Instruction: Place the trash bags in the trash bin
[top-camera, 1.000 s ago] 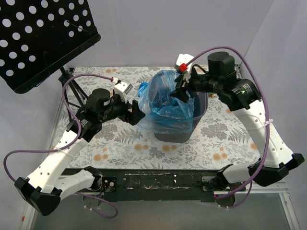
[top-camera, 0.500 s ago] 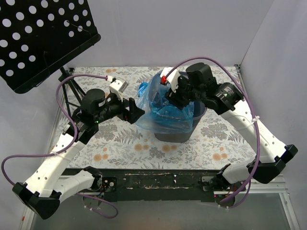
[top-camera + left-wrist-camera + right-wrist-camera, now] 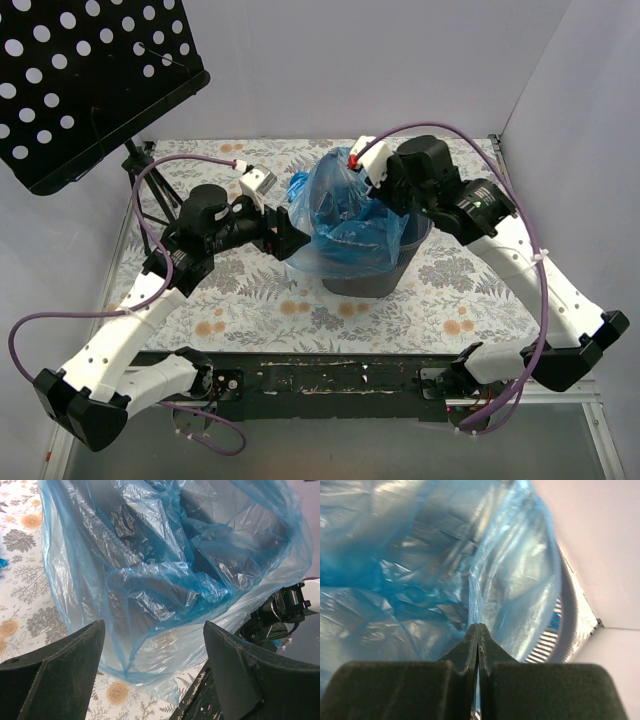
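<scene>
Flower-patterned cloth covered the table (image 3: 250,305), and both arms reached from its near edge toward the middle. Nearest to that edge, the left gripper (image 3: 152,630) had its fingers spread wide with nothing between them. It was just beside the trash bag (image 3: 350,225), which lay straight ahead of it, toward the right.

The bag was one bright blue, translucent and much crinkled film, puffed up loosely. It sat over the mouth of the trash bin (image 3: 418,240), partly inside, while a large part hung outside over the near and left wall of the dark mesh.

A little farther, the right gripper (image 3: 478,627) was pressed shut on a thin fold of the film, above the bin's opening, with the mesh rim beside it. In my judgement the right arm had the better position: the bin was under its fingers, so the film should go downward. The left gripper could push the hanging part rightward.

Farthest, at the left, stood a black perforated music stand (image 3: 90,80).
</scene>
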Available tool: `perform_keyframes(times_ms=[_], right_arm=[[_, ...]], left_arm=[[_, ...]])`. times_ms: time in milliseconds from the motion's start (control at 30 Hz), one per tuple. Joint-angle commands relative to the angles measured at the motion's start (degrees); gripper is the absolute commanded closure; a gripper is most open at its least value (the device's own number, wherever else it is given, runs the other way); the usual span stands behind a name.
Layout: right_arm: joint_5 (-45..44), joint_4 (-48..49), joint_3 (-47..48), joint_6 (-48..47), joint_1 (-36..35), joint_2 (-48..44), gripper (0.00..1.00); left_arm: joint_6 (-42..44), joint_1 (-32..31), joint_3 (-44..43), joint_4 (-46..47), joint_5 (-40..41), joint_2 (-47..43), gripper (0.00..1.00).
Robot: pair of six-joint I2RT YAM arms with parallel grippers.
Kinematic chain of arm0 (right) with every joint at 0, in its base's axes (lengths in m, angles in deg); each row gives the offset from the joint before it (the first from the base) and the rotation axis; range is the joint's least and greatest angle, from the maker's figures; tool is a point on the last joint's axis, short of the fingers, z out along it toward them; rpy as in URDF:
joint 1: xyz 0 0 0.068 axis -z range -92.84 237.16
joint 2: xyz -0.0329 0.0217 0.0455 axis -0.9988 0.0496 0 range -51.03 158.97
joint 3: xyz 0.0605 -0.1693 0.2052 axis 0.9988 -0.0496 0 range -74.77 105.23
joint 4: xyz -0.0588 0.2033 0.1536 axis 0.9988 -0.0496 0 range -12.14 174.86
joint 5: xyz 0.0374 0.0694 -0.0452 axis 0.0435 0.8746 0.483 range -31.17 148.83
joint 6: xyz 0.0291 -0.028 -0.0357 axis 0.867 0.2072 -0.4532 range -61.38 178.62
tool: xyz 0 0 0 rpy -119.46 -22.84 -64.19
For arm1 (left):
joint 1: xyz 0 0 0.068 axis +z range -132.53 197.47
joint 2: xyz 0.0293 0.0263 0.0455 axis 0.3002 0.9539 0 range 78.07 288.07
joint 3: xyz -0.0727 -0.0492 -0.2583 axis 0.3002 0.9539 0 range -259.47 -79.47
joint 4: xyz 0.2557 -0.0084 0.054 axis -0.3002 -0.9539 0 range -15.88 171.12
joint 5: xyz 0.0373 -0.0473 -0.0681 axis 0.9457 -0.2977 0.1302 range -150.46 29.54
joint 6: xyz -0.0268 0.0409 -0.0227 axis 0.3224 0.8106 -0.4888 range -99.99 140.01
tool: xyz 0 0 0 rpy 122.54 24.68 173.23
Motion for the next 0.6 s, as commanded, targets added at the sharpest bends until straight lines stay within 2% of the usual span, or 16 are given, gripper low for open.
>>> perform_keyframes(times_ms=[0, 233, 567], right_arm=[[-2.0, 1.7, 2.1, -1.5, 4.8, -4.0, 0.99], [-1.0, 1.8, -3.0, -1.2, 14.4, -8.3, 0.99], [0.5, 4.6, -13.4, -0.6, 22.7, -15.0, 0.99]], left_arm=[[-0.9, 0.3, 0.9, 4.3, -4.1, 1.8, 0.21], [0.3, 0.3, -0.6, 4.9, -7.6, 3.8, 0.20], [0.1, 0.3, 0.6, 4.1, -10.6, 2.9, 0.19]])
